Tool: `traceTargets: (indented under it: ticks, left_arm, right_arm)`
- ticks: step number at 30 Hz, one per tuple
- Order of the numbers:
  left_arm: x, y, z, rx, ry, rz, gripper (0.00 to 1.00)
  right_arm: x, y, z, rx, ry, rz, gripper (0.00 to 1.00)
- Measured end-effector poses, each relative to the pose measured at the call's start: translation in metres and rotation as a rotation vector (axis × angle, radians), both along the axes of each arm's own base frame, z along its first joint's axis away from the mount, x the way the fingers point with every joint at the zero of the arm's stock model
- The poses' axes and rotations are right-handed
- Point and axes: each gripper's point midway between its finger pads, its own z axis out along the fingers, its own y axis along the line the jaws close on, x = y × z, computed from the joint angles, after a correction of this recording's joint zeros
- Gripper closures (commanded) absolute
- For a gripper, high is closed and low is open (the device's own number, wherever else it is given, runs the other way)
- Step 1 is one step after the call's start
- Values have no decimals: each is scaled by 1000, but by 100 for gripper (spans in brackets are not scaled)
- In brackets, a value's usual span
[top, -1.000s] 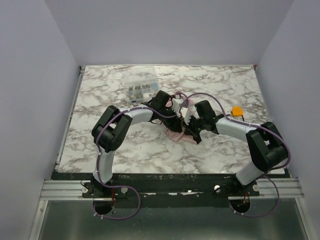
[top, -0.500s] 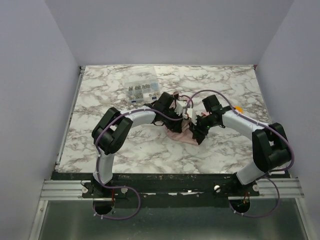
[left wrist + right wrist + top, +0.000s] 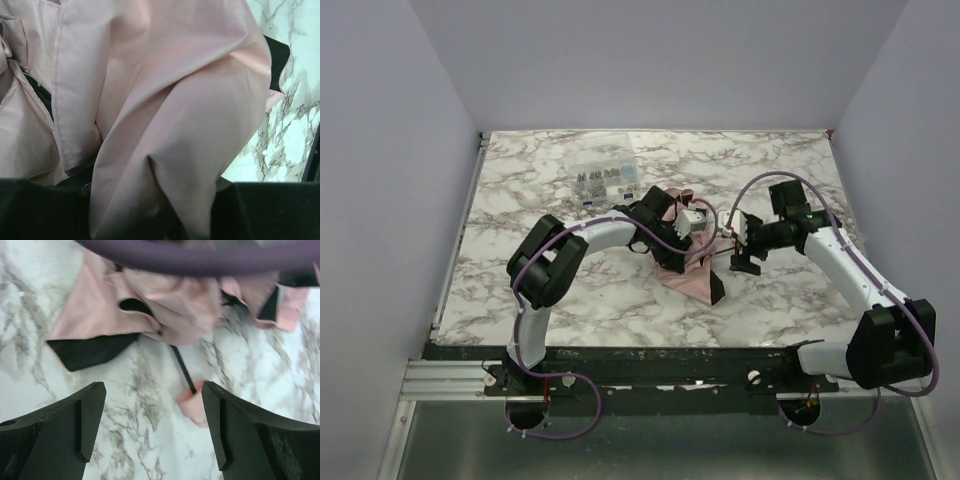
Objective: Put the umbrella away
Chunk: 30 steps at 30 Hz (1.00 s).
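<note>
Since half a second ago: right arm has swung outward to the right, and its gripper has drawn back off the fabric. Pink cloth now spreads further toward the near edge.

Left to right:

- Clear plastic compartment box (image 3: 600,180) sits at the back left of the white-and-grey marbled table (image 3: 570,290), apart from both arms.
- Left gripper (image 3: 690,230) reaches in over the middle of the table and is buried in the cloth. In the left wrist view, pink folds fill nearly the whole picture and run down between the two dark fingers (image 3: 40,210). The fingers stand apart with cloth in the gap; whether they pinch it, I cannot tell.
- Pale pink fabric folding umbrella (image 3: 685,280) lies loose and crumpled at table centre, between the two grippers. It drapes from the left gripper toward the near edge. Black underside shows at its near corner.
- From the right wrist view, the thin black shaft (image 3: 182,370) sticks out of the bundle and ends in the small pink handle (image 3: 192,405), which rests on the marble.
- Right gripper (image 3: 745,245) hovers just right of the bundle, above the handle. Its jaws are spread wide with nothing between them. A purple cable (image 3: 200,255) crosses the top of that view.
</note>
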Motion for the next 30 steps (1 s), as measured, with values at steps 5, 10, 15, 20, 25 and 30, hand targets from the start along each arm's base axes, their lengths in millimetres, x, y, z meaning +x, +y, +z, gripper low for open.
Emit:
traceTargets:
  ticks: [5,10,15,20,25,30]
  left_arm:
    - [-3,-2,0,-4,22,-19,79]
    - [-7,-3,0,-24,38,-27,78]
    - [-11,-4,0,-58,40,-27,78]
    - [-12,-5,1,-79,35,-21,77]
    - [-13,-6,1,-89,38,-16,74]
    - [-15,-7,1,-118,31,-8,64]
  right_arm:
    - [28,-18,8,5,-25,-63,0]
    - [29,-8,-1,121,-32,-37,0]
    - [-6,14,-27,257,-71,57,0]
    - [3,41,-30,255,-167,195,0]
    - [9,63,-34,230,-265,298,0]
    - [13,70,-71,147,-270,362,10]
